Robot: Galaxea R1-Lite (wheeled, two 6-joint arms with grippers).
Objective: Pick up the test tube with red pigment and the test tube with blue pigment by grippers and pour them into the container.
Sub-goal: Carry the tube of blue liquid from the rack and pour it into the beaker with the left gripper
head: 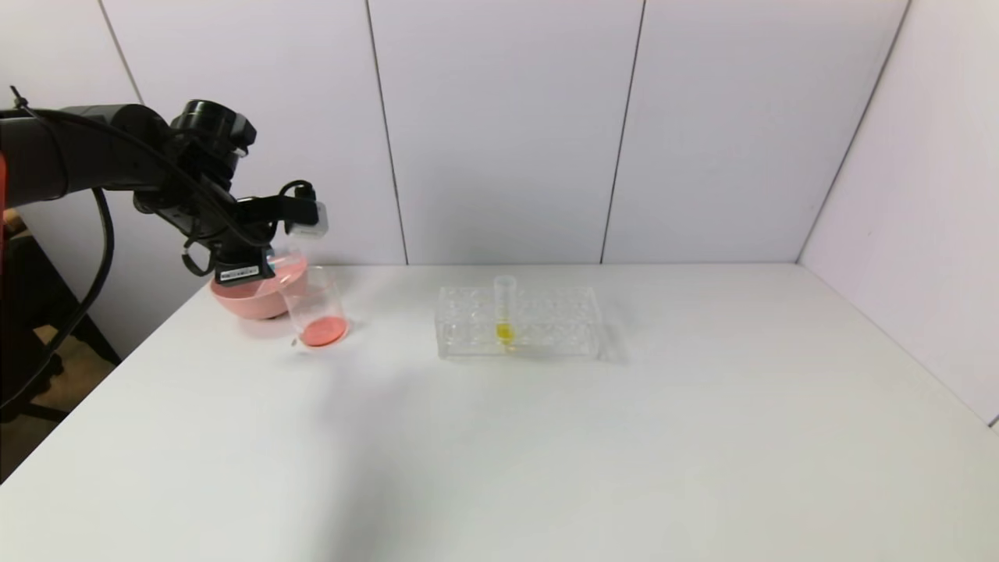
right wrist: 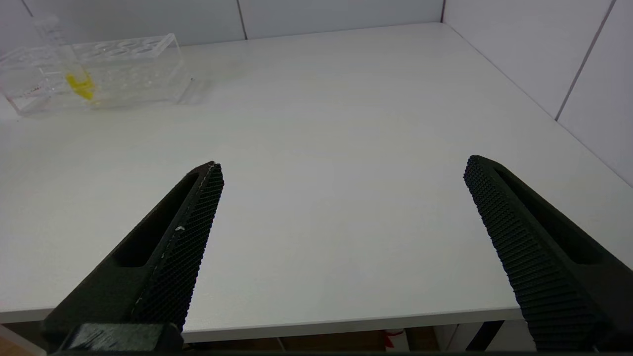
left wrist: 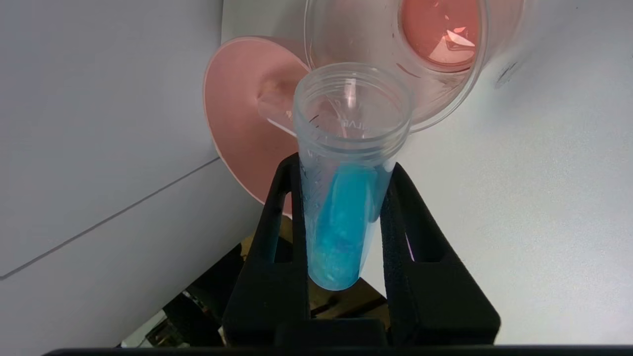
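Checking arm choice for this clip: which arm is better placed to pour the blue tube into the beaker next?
Left. The left gripper is shut on the test tube with blue pigment, right by the container. The right gripper hangs open and empty, far off.

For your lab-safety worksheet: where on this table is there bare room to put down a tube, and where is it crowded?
Free: the table in front of and to the right of the clear rack. Crowded: the far left corner, where the left gripper holds the blue tube by the beaker and pink bowl.
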